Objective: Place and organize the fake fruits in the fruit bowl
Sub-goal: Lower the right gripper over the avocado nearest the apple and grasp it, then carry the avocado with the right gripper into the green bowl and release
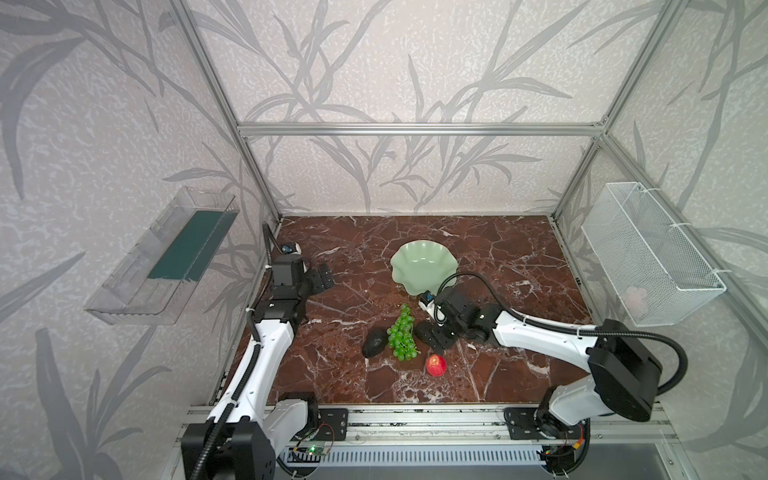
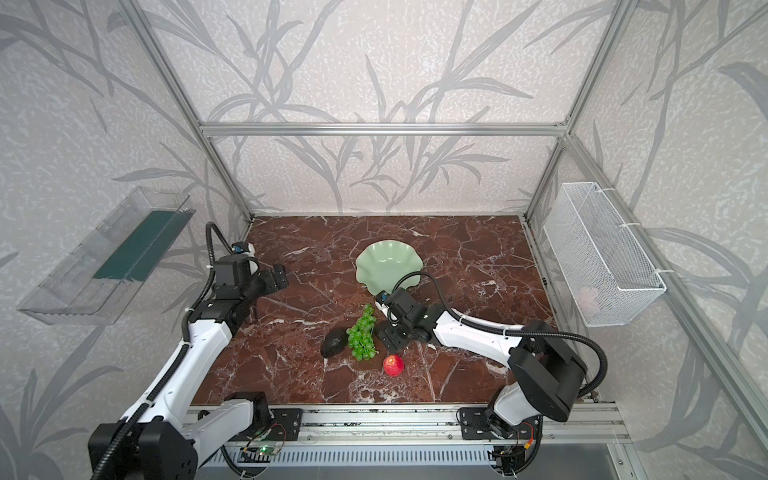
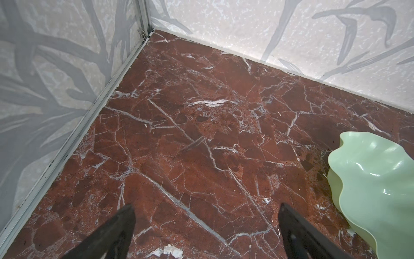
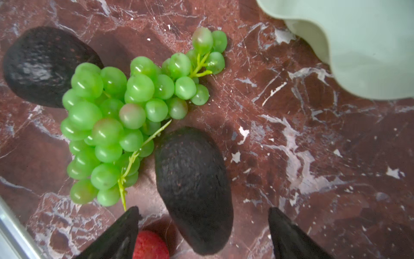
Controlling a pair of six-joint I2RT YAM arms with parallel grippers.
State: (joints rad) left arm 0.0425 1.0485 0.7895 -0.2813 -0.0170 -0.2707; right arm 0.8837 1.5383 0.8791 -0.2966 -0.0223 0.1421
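The pale green fruit bowl [image 1: 424, 266] [image 2: 388, 266] stands empty mid-table; its wavy rim also shows in the wrist views [image 3: 376, 190] [image 4: 369, 44]. In front of it lie a green grape bunch [image 1: 402, 338] [image 4: 116, 116], a dark avocado [image 1: 374, 344] [image 4: 42, 65] to the left of the grapes, and a red apple [image 1: 436, 365] [image 4: 150, 246]. A second avocado [image 4: 192, 183] lies between the fingers of my open right gripper [image 4: 202, 210] [image 1: 436, 336], with a gap on each side. My left gripper [image 3: 206, 206] [image 1: 322, 276] hangs open over bare marble, left of the bowl.
A clear plastic tray [image 1: 162, 257] hangs on the left wall and a white wire basket [image 1: 648, 253] on the right wall. Aluminium frame posts stand at the table's back corners. A metal rail [image 1: 415, 419] runs along the front edge.
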